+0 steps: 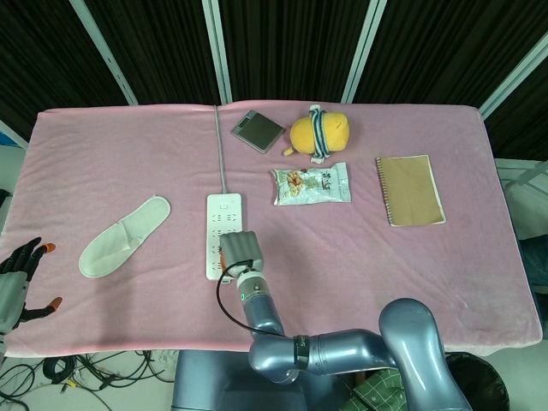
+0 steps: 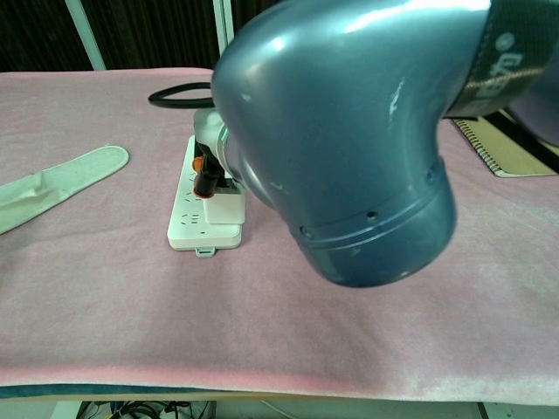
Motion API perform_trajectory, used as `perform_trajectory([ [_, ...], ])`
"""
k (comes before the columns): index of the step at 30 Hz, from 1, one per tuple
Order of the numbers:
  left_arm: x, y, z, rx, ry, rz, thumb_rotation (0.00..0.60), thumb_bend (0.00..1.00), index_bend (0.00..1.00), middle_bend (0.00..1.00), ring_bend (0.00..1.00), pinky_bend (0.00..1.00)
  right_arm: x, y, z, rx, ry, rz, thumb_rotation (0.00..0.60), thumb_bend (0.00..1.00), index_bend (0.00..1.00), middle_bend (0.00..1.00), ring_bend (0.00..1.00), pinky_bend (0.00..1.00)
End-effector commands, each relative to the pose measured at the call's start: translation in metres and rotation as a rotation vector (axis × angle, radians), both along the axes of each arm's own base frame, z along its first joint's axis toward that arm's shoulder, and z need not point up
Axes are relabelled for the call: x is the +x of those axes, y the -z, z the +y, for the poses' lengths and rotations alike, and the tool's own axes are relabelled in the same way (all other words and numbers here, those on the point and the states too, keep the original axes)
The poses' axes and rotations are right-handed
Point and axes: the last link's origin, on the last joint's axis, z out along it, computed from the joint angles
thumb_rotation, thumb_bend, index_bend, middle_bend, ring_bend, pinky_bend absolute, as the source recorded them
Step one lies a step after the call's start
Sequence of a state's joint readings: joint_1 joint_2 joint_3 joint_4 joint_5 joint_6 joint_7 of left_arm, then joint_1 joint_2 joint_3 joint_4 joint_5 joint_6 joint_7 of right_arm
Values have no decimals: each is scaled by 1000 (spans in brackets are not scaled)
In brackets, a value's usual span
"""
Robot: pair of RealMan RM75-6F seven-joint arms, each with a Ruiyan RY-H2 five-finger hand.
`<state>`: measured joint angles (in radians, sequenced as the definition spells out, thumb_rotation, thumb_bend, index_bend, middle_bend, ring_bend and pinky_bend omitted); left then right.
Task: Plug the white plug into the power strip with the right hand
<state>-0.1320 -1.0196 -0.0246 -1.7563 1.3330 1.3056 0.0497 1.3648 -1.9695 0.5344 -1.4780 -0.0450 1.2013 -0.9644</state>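
Note:
The white power strip (image 1: 220, 214) lies lengthwise left of the table's middle, its grey cord (image 1: 220, 145) running to the far edge. My right hand (image 1: 242, 249) is over the strip's near end, its grey back hiding the plug in the head view. In the chest view the white plug (image 2: 227, 209) sits low on the near end of the power strip (image 2: 187, 209), with the dark, orange-tipped fingers of my right hand (image 2: 210, 172) gripping it from above. My left hand (image 1: 17, 278) hangs off the table's near left corner, fingers spread and holding nothing.
A white slipper (image 1: 125, 235) lies left of the strip. Behind and to the right are a snack bag (image 1: 312, 184), a yellow plush toy (image 1: 318, 133), a grey flat device (image 1: 257, 130) and a brown notebook (image 1: 410, 189). My right arm (image 2: 349, 140) fills much of the chest view.

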Motion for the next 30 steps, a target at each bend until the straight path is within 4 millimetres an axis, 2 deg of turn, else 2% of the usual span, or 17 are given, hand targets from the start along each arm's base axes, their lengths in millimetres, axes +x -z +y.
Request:
perform_trajectory([
  [1, 0, 0, 0, 0, 0, 0, 600, 222, 115, 4, 1, 151, -1, 2, 0, 0, -2, 6, 600, 827, 949, 832, 808, 736],
  [21, 0, 0, 0, -1, -2, -4, 600, 222, 115, 4, 1, 151, -2, 17, 8, 15, -36, 38, 600, 828, 967, 843, 815, 738],
  [30, 0, 0, 0, -3, -3, -3, 600, 222, 115, 4, 1, 151, -6, 16, 7, 17, -28, 45, 600, 827, 972, 847, 816, 741],
])
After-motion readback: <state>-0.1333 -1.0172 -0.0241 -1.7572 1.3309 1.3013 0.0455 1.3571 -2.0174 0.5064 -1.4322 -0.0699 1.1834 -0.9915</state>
